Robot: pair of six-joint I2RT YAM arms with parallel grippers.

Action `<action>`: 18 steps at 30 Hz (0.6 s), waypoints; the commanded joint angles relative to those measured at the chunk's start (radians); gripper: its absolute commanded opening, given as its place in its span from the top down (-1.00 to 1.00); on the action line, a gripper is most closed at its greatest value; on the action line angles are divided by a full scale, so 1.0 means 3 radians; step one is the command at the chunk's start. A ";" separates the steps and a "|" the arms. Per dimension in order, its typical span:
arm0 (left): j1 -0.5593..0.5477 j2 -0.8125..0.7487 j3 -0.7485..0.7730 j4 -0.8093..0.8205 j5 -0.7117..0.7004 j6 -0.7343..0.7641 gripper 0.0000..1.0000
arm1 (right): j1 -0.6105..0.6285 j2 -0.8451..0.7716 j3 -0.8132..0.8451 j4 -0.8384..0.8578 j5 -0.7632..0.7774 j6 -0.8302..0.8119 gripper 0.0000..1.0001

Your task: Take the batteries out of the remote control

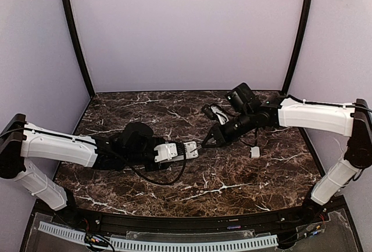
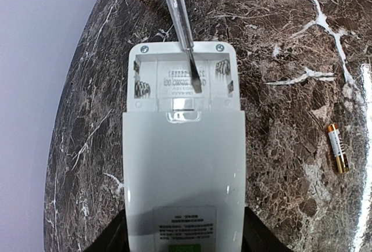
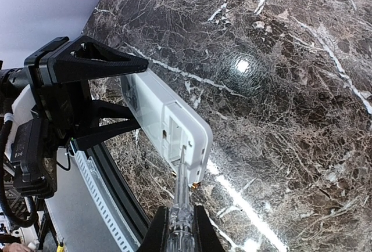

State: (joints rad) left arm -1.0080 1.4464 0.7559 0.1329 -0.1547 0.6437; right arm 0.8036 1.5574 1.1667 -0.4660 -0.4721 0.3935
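Held the remote control [image 2: 183,171] in the left gripper [image 2: 183,241], jaws pressed against its two long edges near the label end, back face up and lifted off the marble table [image 2: 279,205]. Clenched the right gripper [image 3: 180,229] around the clear handle of a screwdriver [image 2: 180,25], with the blade reaching down into the open battery compartment [image 2: 174,81] and the tip resting near the middle rib. Showed bare springs and printed markings in both bays, so probably emptied already. Found one battery [image 2: 337,147] lying on the table well off to the side, the second nowhere in view. Judged the likeliest trouble from here to be the blade catching a spring or the rib on the way out, levering the slim body round in a grip on smooth plastic, then twisting or dropping it. Feared also a scrape across the contacts from too steep an angle, or a loose cell rolling away unseen. Placed the compartment directly under the tool tip, at the end of the remote farthest from the left hold.
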 commanded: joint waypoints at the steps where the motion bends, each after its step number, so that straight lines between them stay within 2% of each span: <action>1: -0.0009 -0.0070 0.0021 0.0124 -0.0022 -0.0032 0.99 | -0.0030 -0.0116 0.0057 -0.0123 0.0131 -0.0021 1.00; 18: -0.0012 -0.0218 0.0108 -0.0124 -0.0189 -0.0210 0.99 | -0.0029 -0.0554 0.0147 -0.0256 0.0336 0.0038 1.00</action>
State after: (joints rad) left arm -1.0080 1.4239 0.7574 0.1333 -0.1806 0.6155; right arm 0.8028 1.4361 1.1835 -0.5320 -0.4133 0.3973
